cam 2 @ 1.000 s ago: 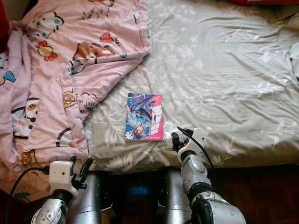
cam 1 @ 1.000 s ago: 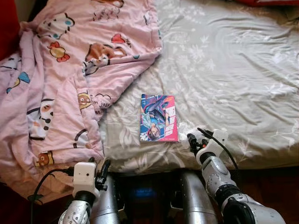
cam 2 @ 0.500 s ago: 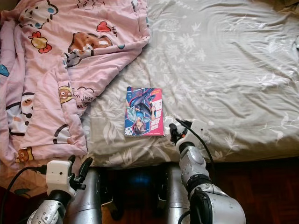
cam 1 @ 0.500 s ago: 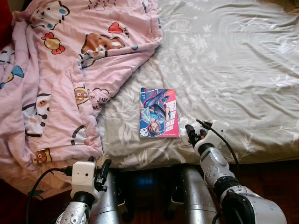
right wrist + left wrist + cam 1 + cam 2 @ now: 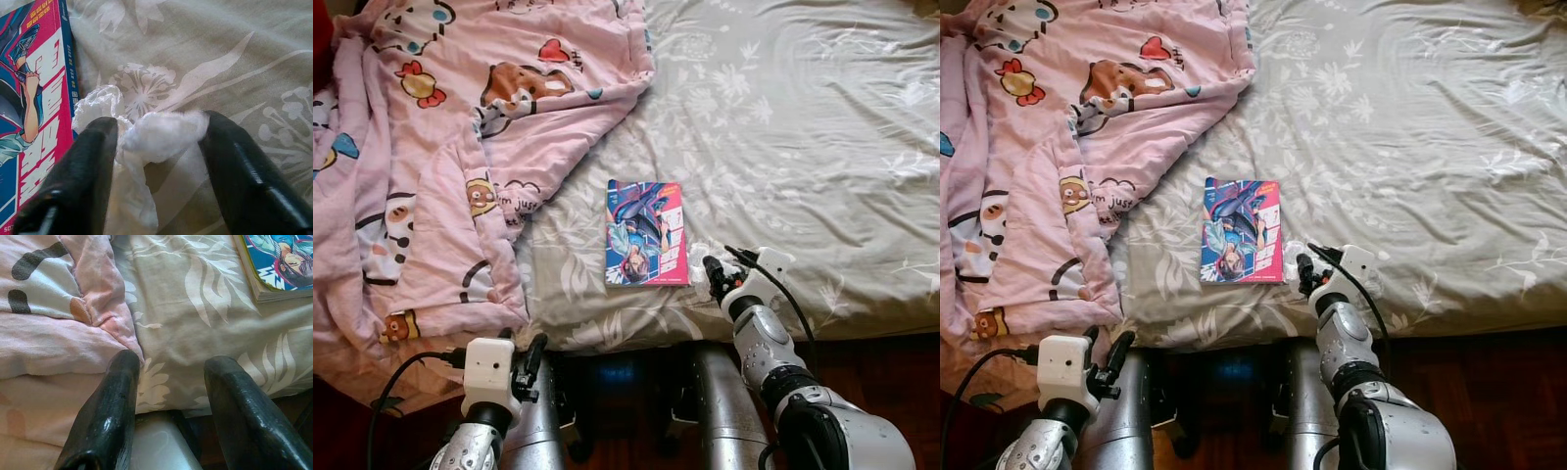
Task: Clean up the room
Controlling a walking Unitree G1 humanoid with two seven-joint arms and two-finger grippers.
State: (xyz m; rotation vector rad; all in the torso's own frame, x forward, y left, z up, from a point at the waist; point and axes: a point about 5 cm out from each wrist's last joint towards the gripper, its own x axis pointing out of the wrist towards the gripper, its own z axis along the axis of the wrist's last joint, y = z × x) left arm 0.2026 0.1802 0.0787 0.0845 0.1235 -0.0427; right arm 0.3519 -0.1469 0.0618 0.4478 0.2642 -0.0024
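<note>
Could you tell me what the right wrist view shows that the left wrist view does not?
The right wrist view shows a crumpled white tissue between the right gripper's open fingers, beside the book's long edge. The left wrist view shows the pink cartoon blanket by the open, empty left gripper. Both views share the grey floral bedsheet and the manga book.
</note>
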